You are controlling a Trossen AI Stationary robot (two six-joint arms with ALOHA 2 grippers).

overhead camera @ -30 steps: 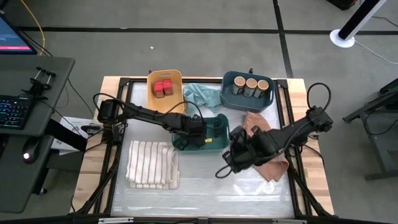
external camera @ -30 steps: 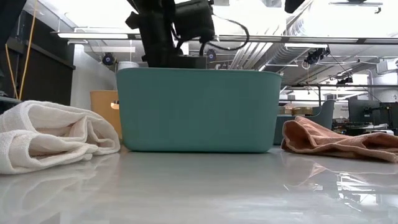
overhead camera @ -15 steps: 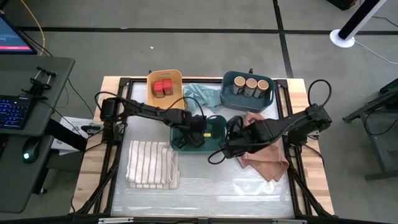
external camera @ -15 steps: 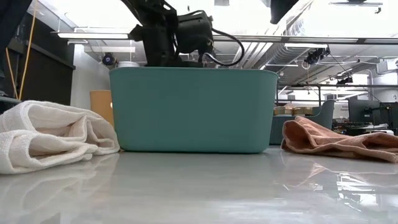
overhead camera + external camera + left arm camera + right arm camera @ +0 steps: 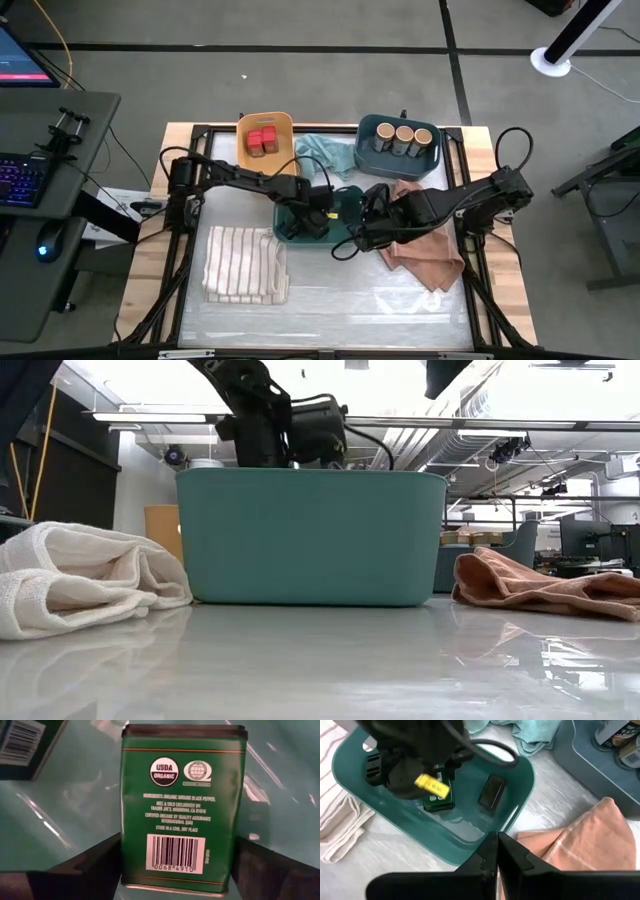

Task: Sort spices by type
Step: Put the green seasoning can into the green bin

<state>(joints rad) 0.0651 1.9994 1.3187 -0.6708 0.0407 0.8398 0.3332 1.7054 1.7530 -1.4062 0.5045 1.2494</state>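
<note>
So we've got the left claw (image 5: 427,795) down inside the teal bin (image 5: 352,232), fingers spread wide on either side of a green tin (image 5: 182,805), gripping it, by the look of it, for a drop next to the other tin (image 5: 491,791) lying flat in there, since tins go together. Right claw (image 5: 497,855) is pinched shut on nothing, waiting just beside the bin over the peach cloth (image 5: 430,255), out of the way. Red jars (image 5: 262,140) sit in the yellow bin (image 5: 283,122), round jars (image 5: 403,137) in the blue bin (image 5: 366,132), both at the worktop's far side.

Grey floor (image 5: 330,25) with black tape lines; dark desk (image 5: 45,170) with keyboard (image 5: 22,182), left of table.
</note>
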